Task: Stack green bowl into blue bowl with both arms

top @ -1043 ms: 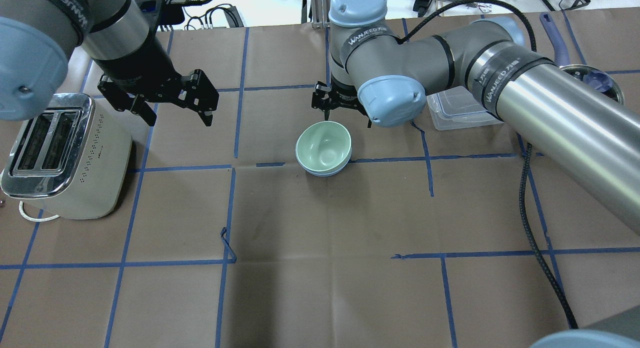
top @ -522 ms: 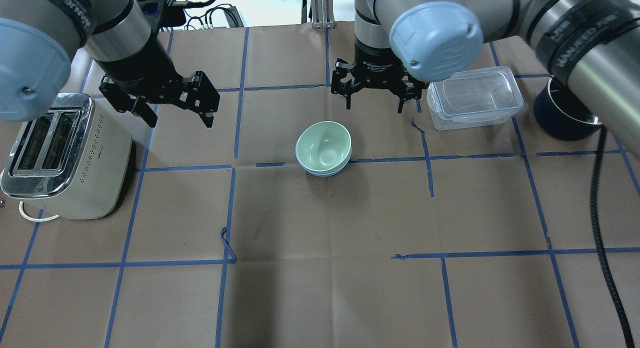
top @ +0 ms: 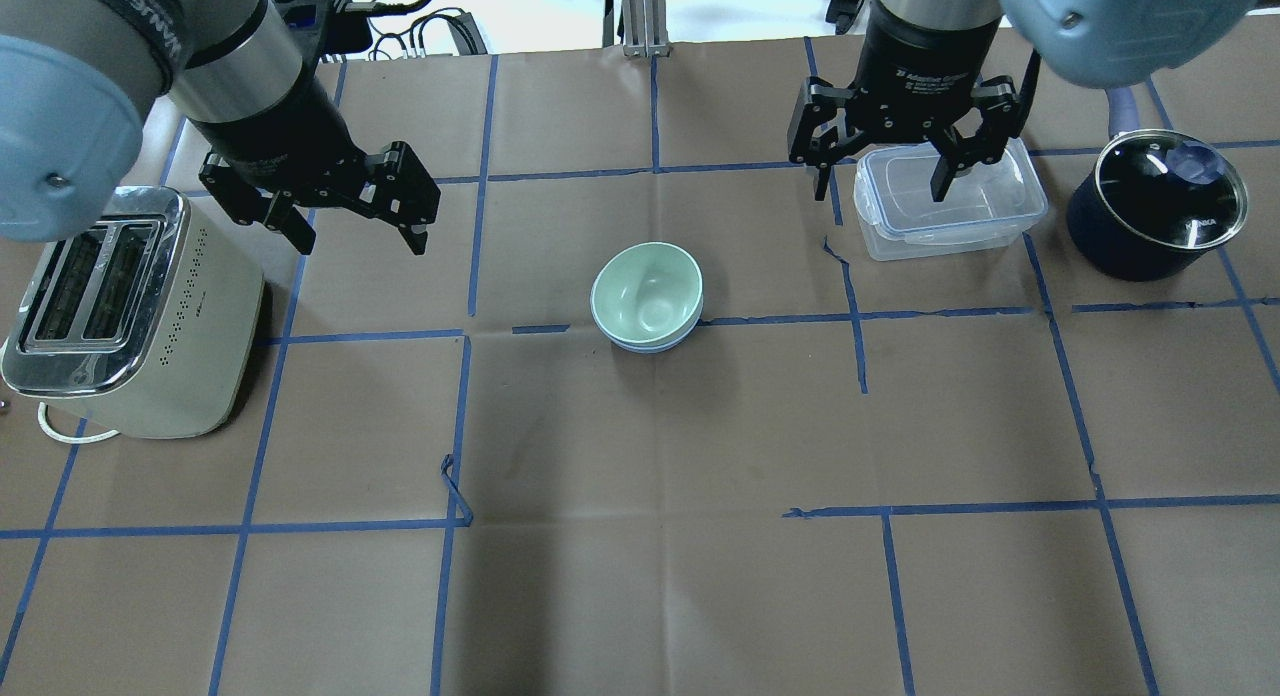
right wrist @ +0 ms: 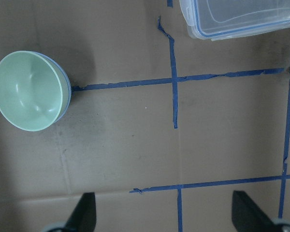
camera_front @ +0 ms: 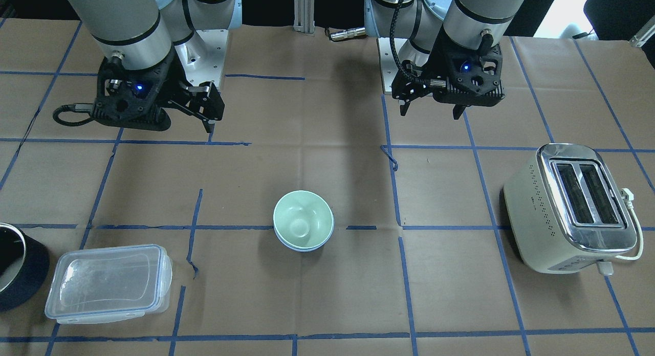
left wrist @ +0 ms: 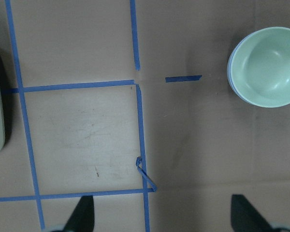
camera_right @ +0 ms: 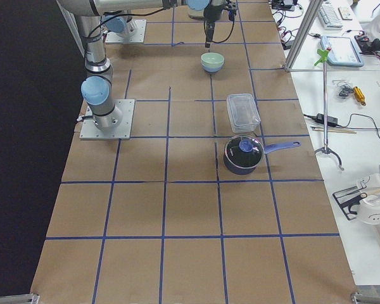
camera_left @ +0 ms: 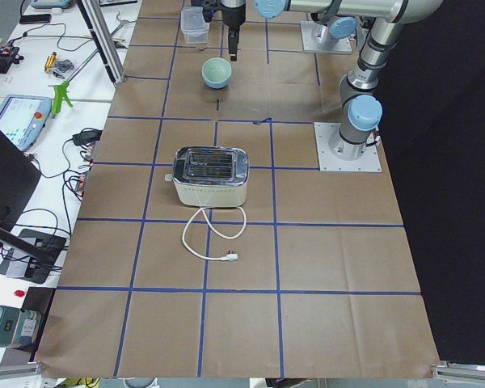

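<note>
The green bowl sits nested inside the blue bowl at the table's middle. Only a thin blue rim shows under it. The pair also shows in the front view, green bowl over blue bowl, and in both wrist views: green bowl, green bowl. My left gripper is open and empty, raised left of the bowls, near the toaster. My right gripper is open and empty, raised to the right of the bowls, over the clear container's left end.
A cream toaster stands at the left edge. A clear lidded plastic container and a dark blue pot with a glass lid stand at the back right. Blue tape lines grid the brown table cover.
My right arm has drawn away from the bowls, moving right to above the clear container, and its fingers now stand wide apart. My left arm and the bowls have not moved.
</note>
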`<state>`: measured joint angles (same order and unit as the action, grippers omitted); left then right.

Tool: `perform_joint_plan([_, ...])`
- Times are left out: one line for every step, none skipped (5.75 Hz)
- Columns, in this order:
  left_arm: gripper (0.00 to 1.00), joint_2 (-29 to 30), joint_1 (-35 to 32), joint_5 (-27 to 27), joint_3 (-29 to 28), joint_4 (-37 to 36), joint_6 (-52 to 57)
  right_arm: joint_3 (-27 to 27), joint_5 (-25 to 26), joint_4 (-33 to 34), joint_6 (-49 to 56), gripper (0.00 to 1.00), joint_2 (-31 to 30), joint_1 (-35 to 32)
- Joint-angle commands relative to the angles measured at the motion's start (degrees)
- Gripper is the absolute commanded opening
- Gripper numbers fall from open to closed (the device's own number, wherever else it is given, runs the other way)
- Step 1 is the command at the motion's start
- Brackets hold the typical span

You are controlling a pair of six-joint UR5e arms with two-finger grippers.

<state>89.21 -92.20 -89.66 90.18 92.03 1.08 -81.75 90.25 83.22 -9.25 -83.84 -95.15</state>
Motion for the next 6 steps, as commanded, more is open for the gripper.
perform_joint_plan([0.98, -0.08, 0.09, -0.17, -0.01, -0.01, 0.06, -4.70, -0.42, 0.96, 2.22, 1.00, -3.85, 2.06])
perform_joint_plan([0.98, -0.08, 0.09, -0.08, -0.01, -0.01, 0.06, -5.35, -0.51, 3.24, 2.31, 1.00, -4.31, 2.94])
perform_joint_plan([0.98, -0.08, 0.18, -0.08, -0.09, -0.01, 0.06, -5.27, -0.51, 3.70, 2.22, 1.00, -4.40, 3.12])
perform_joint_plan([0.98, -0.08, 0.10, -0.08, -0.09, -0.01, 0.06, -4.92, -0.07, 3.70, 2.14, 1.00, -4.23, 3.12])
perform_joint_plan([0.98, 0.00, 0.09, -0.16, -0.01, -0.01, 0.06, -4.83, -0.07, 3.70, 2.05, 1.00, -4.23, 3.12])
perform_joint_plan([0.98, 0.00, 0.09, -0.17, -0.09, -0.01, 0.06, -4.83, 0.02, 3.61, 2.05, 1.00, -4.23, 3.12])
